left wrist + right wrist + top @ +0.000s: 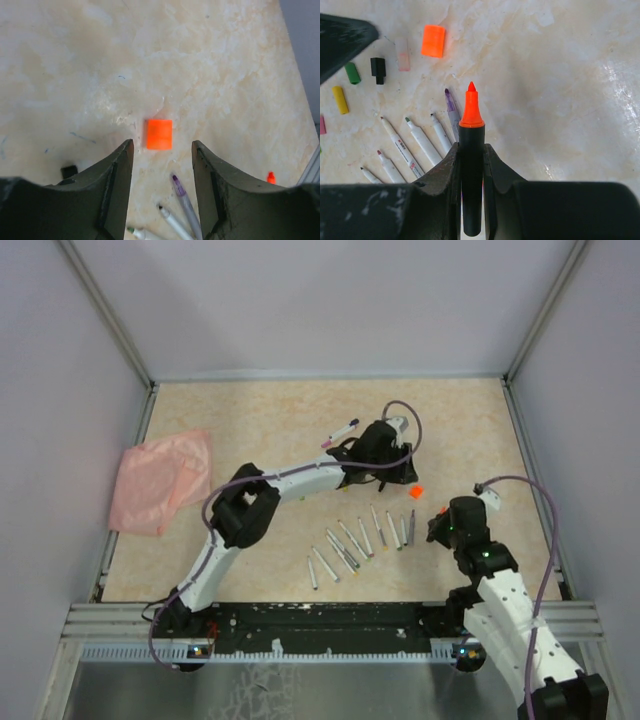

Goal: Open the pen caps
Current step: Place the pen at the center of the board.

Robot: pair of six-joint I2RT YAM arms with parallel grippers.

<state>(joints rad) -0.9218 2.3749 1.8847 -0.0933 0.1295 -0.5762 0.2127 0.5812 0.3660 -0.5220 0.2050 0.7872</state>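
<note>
An orange pen cap [159, 134] lies loose on the table just beyond the tips of my left gripper [162, 146], which is open with nothing between its fingers. The cap [416, 491] sits between the two arms in the top view. My right gripper [471, 147] is shut on the thick dark highlighter [471, 165], whose bare orange tip [471, 107] points forward. Several slim uncapped pens [355, 540] lie in a row in front of the arms. Black [378, 70], green [352, 73] and yellow [340, 99] caps lie loose beyond the row.
A pink cloth [160, 480] lies at the table's left edge. One more pen [340, 432] rests just beyond the left arm's wrist. Walls with metal posts close the table on three sides.
</note>
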